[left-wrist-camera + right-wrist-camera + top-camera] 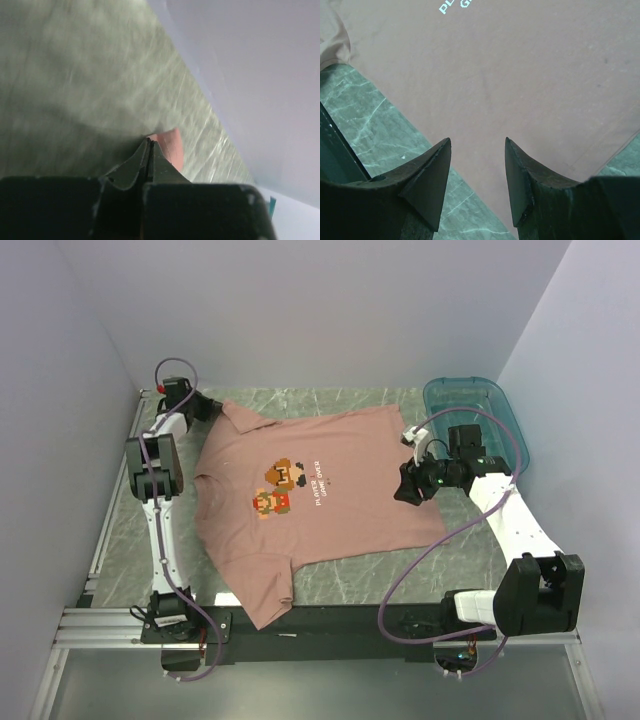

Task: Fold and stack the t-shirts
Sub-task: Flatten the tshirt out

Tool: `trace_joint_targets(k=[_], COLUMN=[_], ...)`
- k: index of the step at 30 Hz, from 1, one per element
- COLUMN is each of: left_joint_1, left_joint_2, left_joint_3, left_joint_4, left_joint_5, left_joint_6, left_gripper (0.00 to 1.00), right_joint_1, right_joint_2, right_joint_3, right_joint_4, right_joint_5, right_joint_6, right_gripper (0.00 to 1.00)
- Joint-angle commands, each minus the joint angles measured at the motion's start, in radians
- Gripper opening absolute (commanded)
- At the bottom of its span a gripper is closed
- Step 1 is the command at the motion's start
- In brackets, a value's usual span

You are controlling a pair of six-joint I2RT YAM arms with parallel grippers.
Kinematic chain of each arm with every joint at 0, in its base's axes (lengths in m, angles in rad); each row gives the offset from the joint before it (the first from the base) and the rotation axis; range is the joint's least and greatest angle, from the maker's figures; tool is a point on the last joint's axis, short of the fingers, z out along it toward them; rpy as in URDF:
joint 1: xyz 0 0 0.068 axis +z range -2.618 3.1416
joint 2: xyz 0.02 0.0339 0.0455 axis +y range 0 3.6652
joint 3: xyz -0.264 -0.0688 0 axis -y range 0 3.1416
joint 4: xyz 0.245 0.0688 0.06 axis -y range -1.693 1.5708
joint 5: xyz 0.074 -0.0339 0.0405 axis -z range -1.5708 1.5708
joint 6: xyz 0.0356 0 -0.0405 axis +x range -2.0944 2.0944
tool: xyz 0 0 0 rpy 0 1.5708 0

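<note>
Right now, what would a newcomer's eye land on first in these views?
A salmon-pink t-shirt lies spread across the green marbled table, its pixel-character print at the centre. The left gripper has its jaws shut on the shirt's far-left corner; the right gripper hangs with jaws open over the right edge, near a teal plastic tub in the far-right corner.

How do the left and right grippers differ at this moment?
The left gripper is shut, pinching the t-shirt; the right gripper stands open, holding nothing. The left gripper is at the shirt's far left corner; the right gripper hangs above its right edge. Both have black fingers.
</note>
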Motion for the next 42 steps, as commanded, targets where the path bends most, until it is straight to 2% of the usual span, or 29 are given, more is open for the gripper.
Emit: trace_joint_targets(k=[1,7,18,22,29,32,37,42], left_joint_1=[0.005,0.004,0.007,0.011,0.028,0.036,0.047,0.045], left_joint_2=[-0.177,-0.416,-0.648,-0.753,-0.947,-1.03,-1.135,-1.172], left_joint_3=[-0.116,-0.34,-0.686,-0.779,-0.99,-1.056,-1.141,-1.289], left_joint_4=[0.1,0.17,0.226,0.238,0.264,0.255,0.233,0.299], left_joint_5=[0.024,0.044,0.045,0.035,0.024,0.021,0.042,0.111], left_joint_6=[0.052,0.069,0.099,0.104,0.084,0.081,0.058,-0.042], left_gripper=[0.0,0.0,0.0,0.0,0.0,0.0,0.0,0.0], right_joint_1=[-0.011,-0.013,-0.015,-0.015,0.018,0.061,0.133,0.209], right_joint_2=[-0.021,-0.022,0.027,0.149,0.601,0.721,0.737,0.658], right_joint_3=[0.009,0.004,0.036,0.191,0.561,0.674,0.698,0.64], right_joint_4=[0.004,0.003,0.019,-0.003,-0.079,-0.085,-0.094,-0.135], right_joint_5=[-0.026,-0.024,-0.004,0.048,0.16,0.191,0.117,0.014], right_joint_6=[-0.001,-0.004,0.033,0.056,0.16,0.194,0.176,0.093], right_gripper=[0.54,0.54,0.54,0.54,0.47,0.46,0.46,0.46])
